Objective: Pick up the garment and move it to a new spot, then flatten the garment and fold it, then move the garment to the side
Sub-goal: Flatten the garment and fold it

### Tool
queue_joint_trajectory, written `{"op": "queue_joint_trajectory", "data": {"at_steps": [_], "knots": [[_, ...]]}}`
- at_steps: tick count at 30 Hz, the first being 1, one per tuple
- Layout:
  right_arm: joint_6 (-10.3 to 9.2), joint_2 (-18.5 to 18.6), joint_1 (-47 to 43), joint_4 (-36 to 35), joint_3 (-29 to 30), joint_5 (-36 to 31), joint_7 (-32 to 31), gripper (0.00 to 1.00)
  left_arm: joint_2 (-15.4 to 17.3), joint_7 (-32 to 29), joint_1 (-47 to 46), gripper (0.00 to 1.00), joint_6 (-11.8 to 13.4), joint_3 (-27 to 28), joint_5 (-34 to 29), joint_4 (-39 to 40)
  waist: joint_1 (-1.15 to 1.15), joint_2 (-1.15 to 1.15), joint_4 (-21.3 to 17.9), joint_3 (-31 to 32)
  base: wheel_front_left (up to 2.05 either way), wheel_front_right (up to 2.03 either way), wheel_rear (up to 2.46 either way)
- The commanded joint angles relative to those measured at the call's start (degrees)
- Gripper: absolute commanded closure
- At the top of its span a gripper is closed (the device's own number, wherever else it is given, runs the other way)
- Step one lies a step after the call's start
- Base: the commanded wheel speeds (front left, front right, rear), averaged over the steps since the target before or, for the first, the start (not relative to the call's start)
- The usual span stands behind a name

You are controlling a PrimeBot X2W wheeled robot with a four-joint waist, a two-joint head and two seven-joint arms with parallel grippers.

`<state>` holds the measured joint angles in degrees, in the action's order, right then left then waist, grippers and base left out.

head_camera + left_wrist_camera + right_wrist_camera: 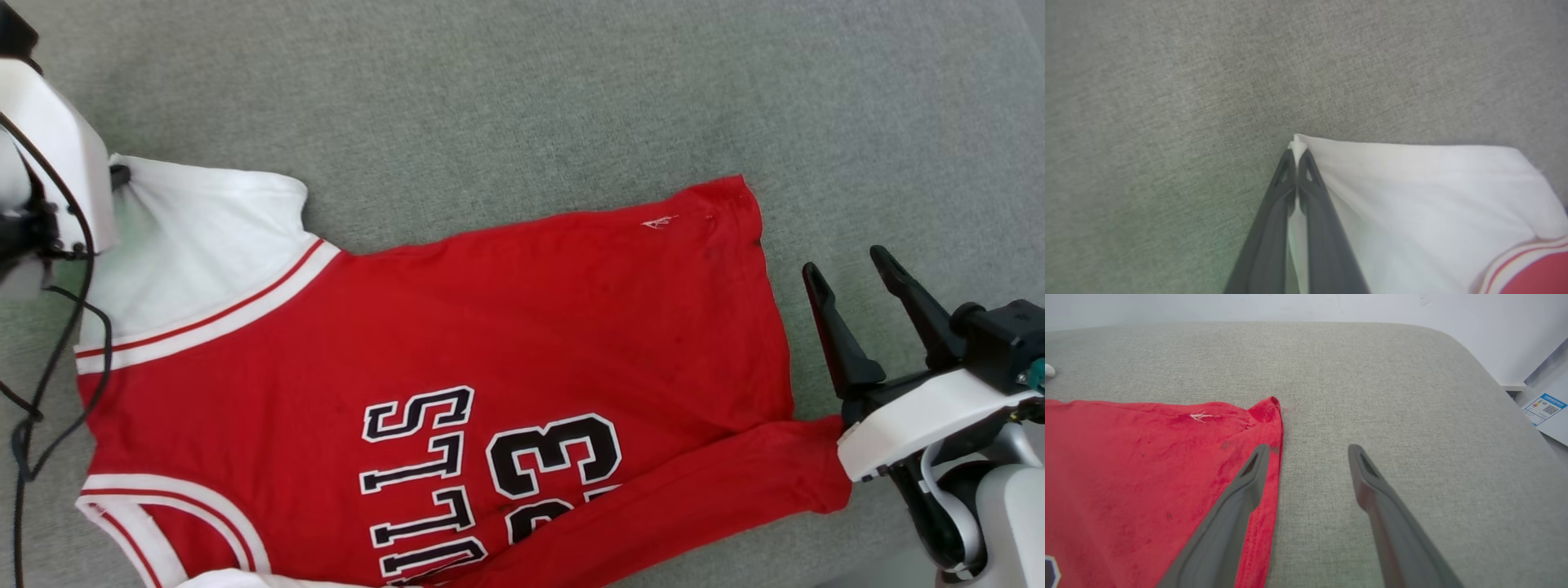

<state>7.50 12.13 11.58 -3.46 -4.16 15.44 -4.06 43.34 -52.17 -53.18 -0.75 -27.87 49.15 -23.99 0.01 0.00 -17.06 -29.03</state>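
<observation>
In the head view the garment (pixel 531 310) lies spread out, lettering up, on a grey cushion (pixel 522 98), with its white sleeve (pixel 196 229) toward the upper left. The right gripper (pixel 843 261) stands just beside the hem, its fingers wide apart and holding nothing. In the left wrist view the left gripper (pixel 1297 157) is pinched tight on the sleeve's corner. In the right wrist view one finger (pixel 1249 477) of the right gripper overlaps the red hem edge, and the other is over bare cushion.
</observation>
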Motion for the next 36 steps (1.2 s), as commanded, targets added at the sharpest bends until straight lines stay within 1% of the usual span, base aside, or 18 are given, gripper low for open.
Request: {"op": "queue_joint_trajectory", "data": {"at_steps": [1,5,10,12,15,18,20,22,24,26,29,32,36], "knots": [[-0.02,0.30,0.27,-0.03,0.21,-0.31,-0.08,0.00,-0.70,-0.06,2.37,1.00,-0.01,-1.03,-0.15,-0.89,-0.01,0.00,0.43,0.68,0.00,0.00,0.00],[-0.02,1.26,-0.33,-0.45,0.92,-0.45,-1.52,0.00,-1.98,5.00,2.01,1.00,-1.00,-0.71,-1.17,-0.27,-0.01,0.00,1.94,3.02,0.00,0.00,0.00],[-0.02,3.90,-1.03,-0.97,0.40,0.03,-5.12,0.00,-3.91,10.59,2.89,1.00,-2.69,-0.93,-1.65,0.46,-0.01,0.00,4.65,6.79,0.00,0.00,0.00],[-0.02,5.43,-1.08,-1.19,0.18,0.61,-7.61,0.00,-4.17,12.36,3.19,1.00,-3.49,-1.20,-2.05,1.41,-0.01,0.00,5.94,8.17,0.00,0.00,0.00],[-0.02,7.78,-1.15,-1.19,0.74,1.69,-11.71,0.00,-5.44,14.13,4.07,1.00,-4.42,-2.17,-1.83,3.81,-0.01,0.00,8.56,9.88,0.00,0.00,0.00],[-0.03,10.23,-0.76,-1.37,0.69,2.53,-17.03,0.00,-5.83,13.80,5.09,1.00,-4.94,-3.33,-1.51,7.55,-0.01,0.00,11.10,10.90,0.00,0.00,0.00],[-0.02,12.45,0.51,-1.76,-0.32,2.53,-20.54,0.00,-5.47,13.94,5.85,1.00,-5.23,-3.82,-1.41,10.88,-0.01,0.00,12.51,11.17,0.00,0.00,0.00],[-0.03,15.05,1.97,-1.42,-1.09,1.87,-24.28,0.00,-5.17,14.20,6.96,1.00,-5.25,-4.30,-1.51,14.36,-0.01,0.00,13.84,11.19,0.00,0.00,0.00],[-0.02,16.91,3.22,-0.81,-2.05,2.78,-28.67,0.00,-4.85,14.70,7.78,1.00,-5.28,-4.58,-2.03,17.91,-0.01,0.00,15.12,10.96,0.00,0.00,0.00],[-0.04,18.56,5.18,-0.06,-1.81,4.04,-32.98,0.00,-4.65,15.14,8.66,1.00,-5.17,-4.85,-2.14,21.35,-0.01,0.00,16.39,10.43,0.00,0.00,0.00],[-0.03,21.01,7.83,1.31,-2.61,5.13,-38.48,0.00,-4.37,15.48,9.85,1.00,-4.64,-5.21,-2.61,25.99,-0.01,0.00,18.04,9.32,0.00,0.00,0.00],[-0.02,21.42,10.15,3.30,-2.83,6.89,-42.42,0.00,-4.53,15.85,10.95,1.00,-4.08,-5.33,-2.28,29.88,-0.01,0.00,19.47,8.20,0.00,0.00,0.00],[-0.02,23.22,12.77,5.58,-4.30,7.69,-45.99,0.00,-5.78,17.71,12.12,1.00,-3.08,-4.84,-1.83,34.06,-0.01,0.00,21.31,6.63,0.00,0.00,0.00]]}}
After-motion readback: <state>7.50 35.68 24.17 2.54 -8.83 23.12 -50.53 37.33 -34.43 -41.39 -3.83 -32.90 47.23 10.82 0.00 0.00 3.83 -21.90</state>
